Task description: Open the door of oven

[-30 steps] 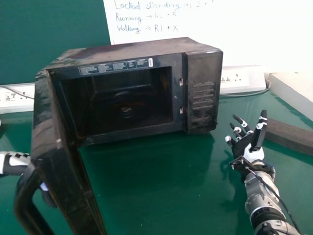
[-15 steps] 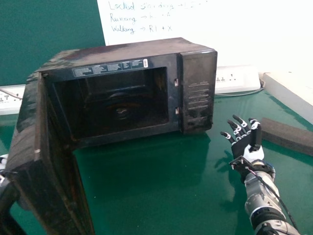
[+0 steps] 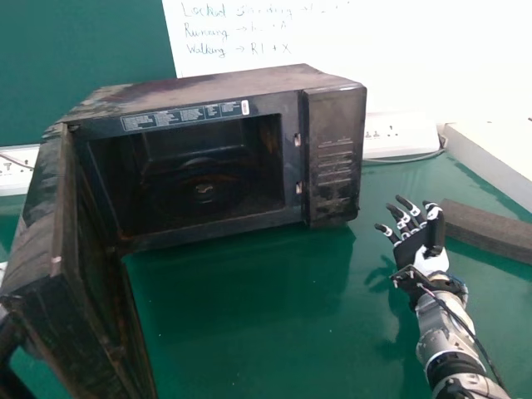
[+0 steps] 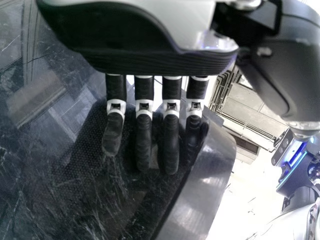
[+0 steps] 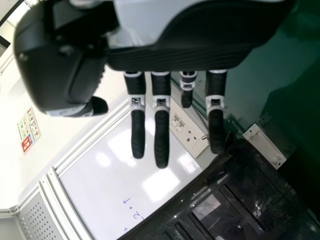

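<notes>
The oven (image 3: 208,81) is cased in dark, metal-looking panels dulled by smears on top. Its control panel (image 3: 332,125) is faced in scuffed, low-sheen plastic. On the door (image 4: 45,130), a glossy, glass-like outer face is marked by fine scratches; its curved handle (image 4: 205,185) is finished in smooth, shiny plastic. Light is softly reflected by the smooth green tabletop (image 3: 241,307). The dark block (image 3: 490,231) is matt and foam-like. The power strip (image 3: 399,137) is moulded in smooth white plastic; lamps are mirrored in the glossy whiteboard (image 5: 120,175).
</notes>
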